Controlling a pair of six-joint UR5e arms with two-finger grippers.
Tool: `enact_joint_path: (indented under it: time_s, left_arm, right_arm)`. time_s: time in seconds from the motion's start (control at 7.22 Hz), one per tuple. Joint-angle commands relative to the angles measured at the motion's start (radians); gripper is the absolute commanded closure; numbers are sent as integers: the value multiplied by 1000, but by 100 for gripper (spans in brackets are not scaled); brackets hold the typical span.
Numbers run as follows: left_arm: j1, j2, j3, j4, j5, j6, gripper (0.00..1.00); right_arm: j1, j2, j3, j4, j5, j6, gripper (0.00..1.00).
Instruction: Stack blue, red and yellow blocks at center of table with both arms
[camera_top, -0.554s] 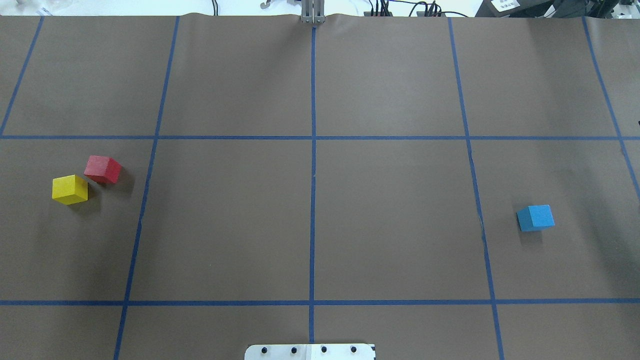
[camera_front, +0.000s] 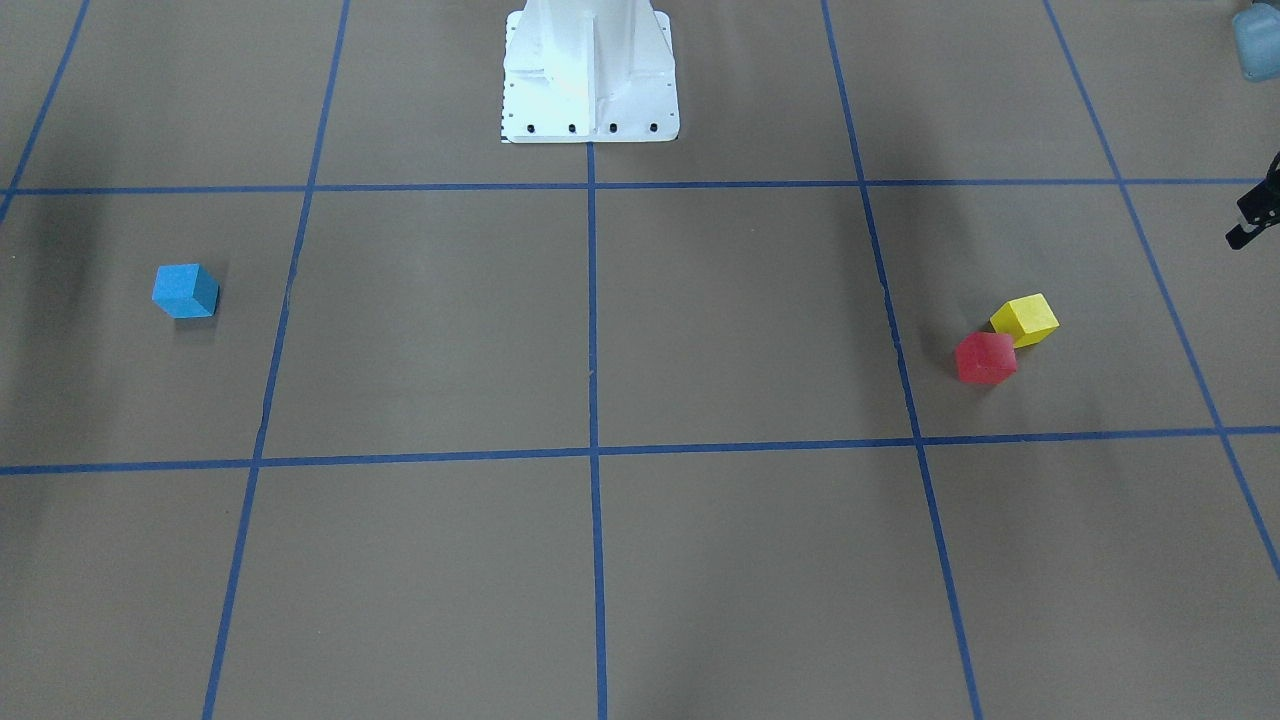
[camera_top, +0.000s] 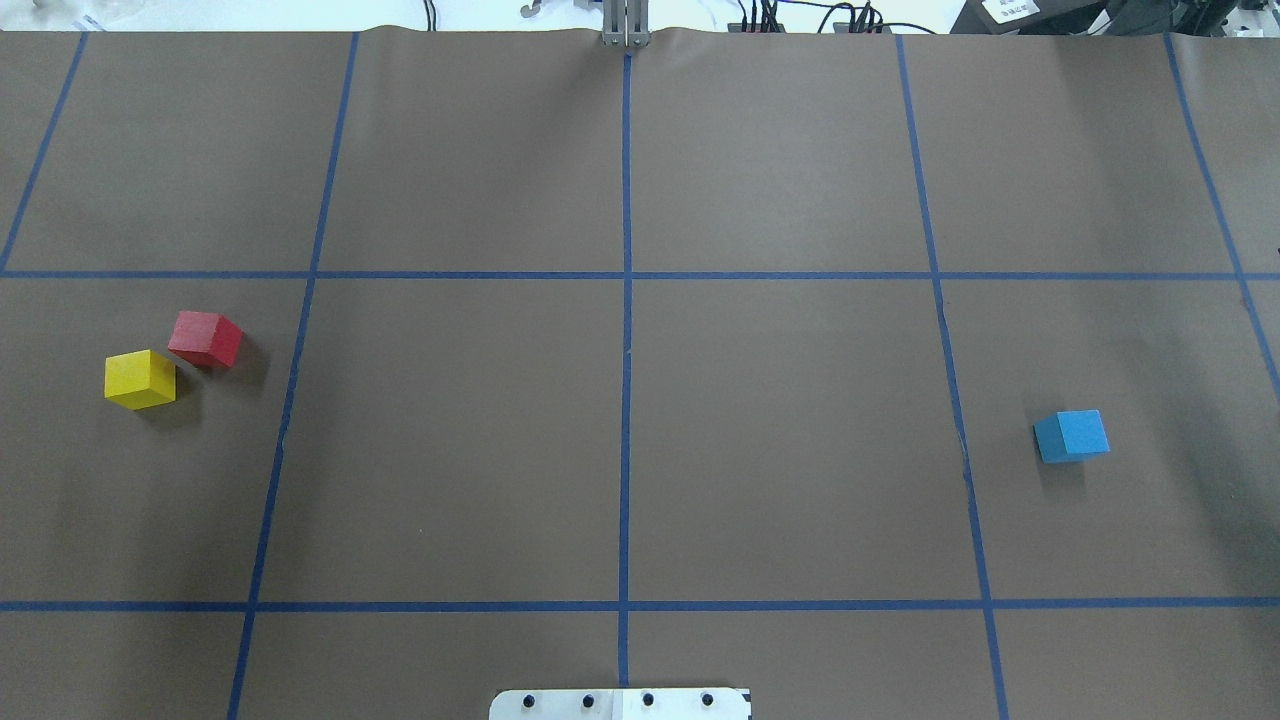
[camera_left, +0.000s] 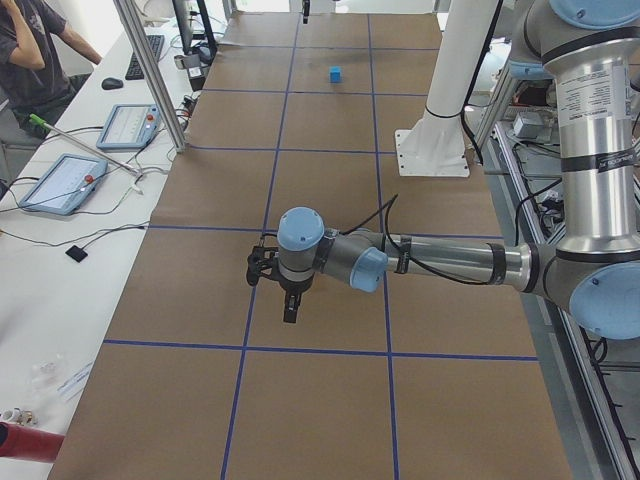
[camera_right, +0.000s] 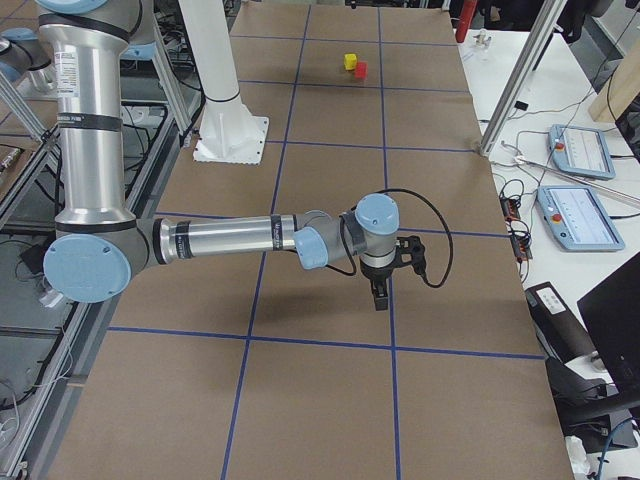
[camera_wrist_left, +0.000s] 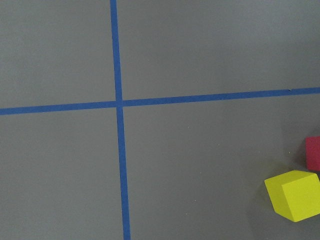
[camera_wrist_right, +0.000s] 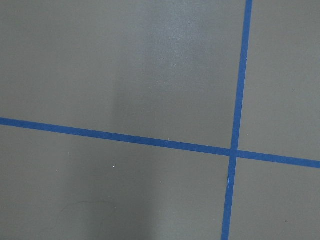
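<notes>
The blue block (camera_top: 1072, 435) sits alone on the right half of the table; it also shows in the front view (camera_front: 185, 290). The red block (camera_top: 205, 338) and the yellow block (camera_top: 140, 378) sit close together on the left half. The left wrist view shows the yellow block (camera_wrist_left: 295, 194) and the edge of the red block (camera_wrist_left: 313, 152) at its lower right. My left gripper (camera_left: 290, 312) hangs over the table's left end, beyond the two blocks. My right gripper (camera_right: 379, 298) hangs over the right end. I cannot tell whether either is open or shut.
Blue tape lines (camera_top: 626, 350) divide the brown table into a grid. The white robot base (camera_front: 590, 70) stands at the near middle edge. Tablets (camera_left: 62, 182) and an operator (camera_left: 35, 50) are at a side desk across the table.
</notes>
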Motion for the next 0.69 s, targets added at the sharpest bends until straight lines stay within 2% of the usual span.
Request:
enact_joint_path:
  time_s: [0.0, 0.14, 0.28, 0.55]
  left_arm:
    - [12, 9, -2, -27, -6, -12, 0]
    - [28, 11, -2, -37, -7, -37, 0]
    - [31, 11, -2, -43, -7, -37, 0]
    - [32, 12, -4, -78, -7, -42, 0]
  right_arm:
    - [-12, -2, -27, 2, 22, -2, 0]
    - [-73, 0, -23, 3, 93, -1, 0]
    - [-122, 4, -14, 3, 95, 21, 0]
    - [-248, 0, 125, 25, 81, 295, 0]
